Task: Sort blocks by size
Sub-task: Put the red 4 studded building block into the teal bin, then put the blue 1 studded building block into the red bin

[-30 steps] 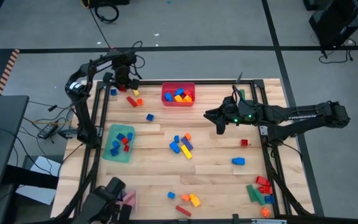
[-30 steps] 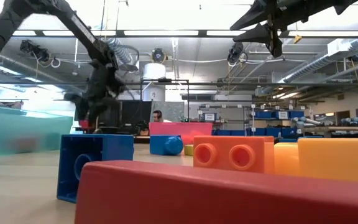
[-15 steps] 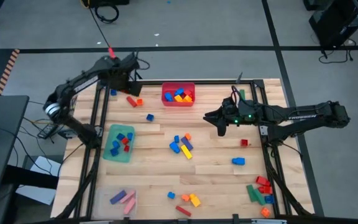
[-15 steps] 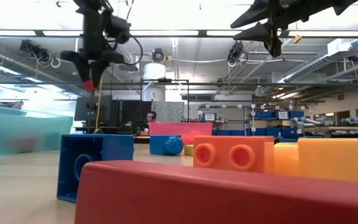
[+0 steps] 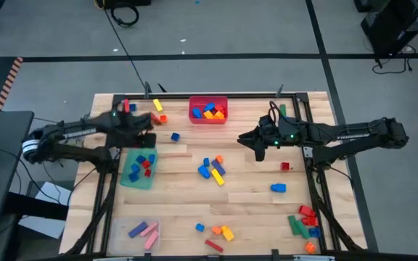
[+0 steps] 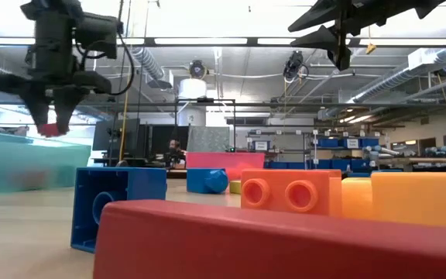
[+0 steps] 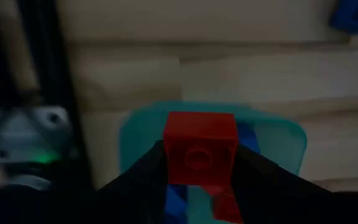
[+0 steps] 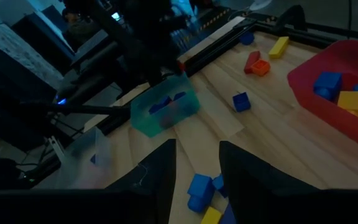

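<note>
My left gripper (image 5: 139, 132) hangs over the far end of the green bin (image 5: 137, 174), shut on a small red block (image 7: 199, 146), which also shows in the low view (image 6: 49, 129). The bin (image 7: 278, 134) holds blue and red blocks. My right gripper (image 5: 255, 143) hovers high over the table's right middle, pointing toward the left edge. Its fingers (image 8: 160, 171) are open with nothing between them. Loose blocks (image 5: 212, 168) lie at the table's centre, and more are scattered around. My left gripper pinches the small red block by two opposite sides (image 7: 169, 155) between its two fingertips (image 7: 135, 183). The fingers come from above, pointing down. The block sits level with its stud up, lifted clear, above the green bin.
A red bin (image 5: 208, 110) with blue and yellow blocks stands at the far edge. A clear bin (image 5: 144, 230) with pink and purple bars is at the near left. Blocks are scattered at the far left (image 5: 157, 116), right (image 5: 278, 188) and near right corner (image 5: 305, 221). A black frame (image 5: 314, 174) edges the table.
My left gripper has risen from the table's far left corner with the red block. It has swung toward the near edge and now hangs over the green bin's far end, the block lifted clear throughout.
</note>
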Controlling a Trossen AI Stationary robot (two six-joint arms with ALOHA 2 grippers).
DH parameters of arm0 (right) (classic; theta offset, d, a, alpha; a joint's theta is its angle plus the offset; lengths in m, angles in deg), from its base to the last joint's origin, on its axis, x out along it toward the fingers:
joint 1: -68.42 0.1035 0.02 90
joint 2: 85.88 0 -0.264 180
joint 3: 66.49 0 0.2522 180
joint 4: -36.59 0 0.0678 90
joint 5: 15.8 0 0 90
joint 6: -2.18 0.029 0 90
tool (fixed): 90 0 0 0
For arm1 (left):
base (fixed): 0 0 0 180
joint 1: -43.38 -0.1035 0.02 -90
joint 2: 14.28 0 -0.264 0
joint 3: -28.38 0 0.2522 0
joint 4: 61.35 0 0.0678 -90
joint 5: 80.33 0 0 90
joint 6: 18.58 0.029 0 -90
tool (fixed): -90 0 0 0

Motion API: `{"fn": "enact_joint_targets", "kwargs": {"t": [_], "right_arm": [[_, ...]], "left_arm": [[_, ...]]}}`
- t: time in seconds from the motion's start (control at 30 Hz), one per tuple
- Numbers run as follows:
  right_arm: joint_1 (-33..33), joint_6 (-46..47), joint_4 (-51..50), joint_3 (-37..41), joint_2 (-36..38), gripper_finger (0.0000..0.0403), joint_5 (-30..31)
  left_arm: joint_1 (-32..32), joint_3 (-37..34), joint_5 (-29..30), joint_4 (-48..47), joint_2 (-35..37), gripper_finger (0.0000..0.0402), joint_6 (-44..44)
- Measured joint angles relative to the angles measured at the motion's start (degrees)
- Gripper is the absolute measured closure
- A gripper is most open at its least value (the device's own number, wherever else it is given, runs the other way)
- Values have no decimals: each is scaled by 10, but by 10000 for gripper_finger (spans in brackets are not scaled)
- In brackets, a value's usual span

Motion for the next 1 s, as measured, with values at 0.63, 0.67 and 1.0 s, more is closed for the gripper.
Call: {"fn": "enact_joint_targets", "kwargs": {"t": [0.63, 0.67, 1.0], "right_arm": [[0, -1, 0, 0, 0, 266, 0], [0, -1, 0, 0, 0, 266, 0], [-1, -1, 0, 0, 0, 266, 0]], "left_arm": [[146, -78, 30, 60, 11, 208, -144], [146, -78, 32, 60, 11, 202, -142], [146, -78, 38, 64, 12, 188, -131]]}}
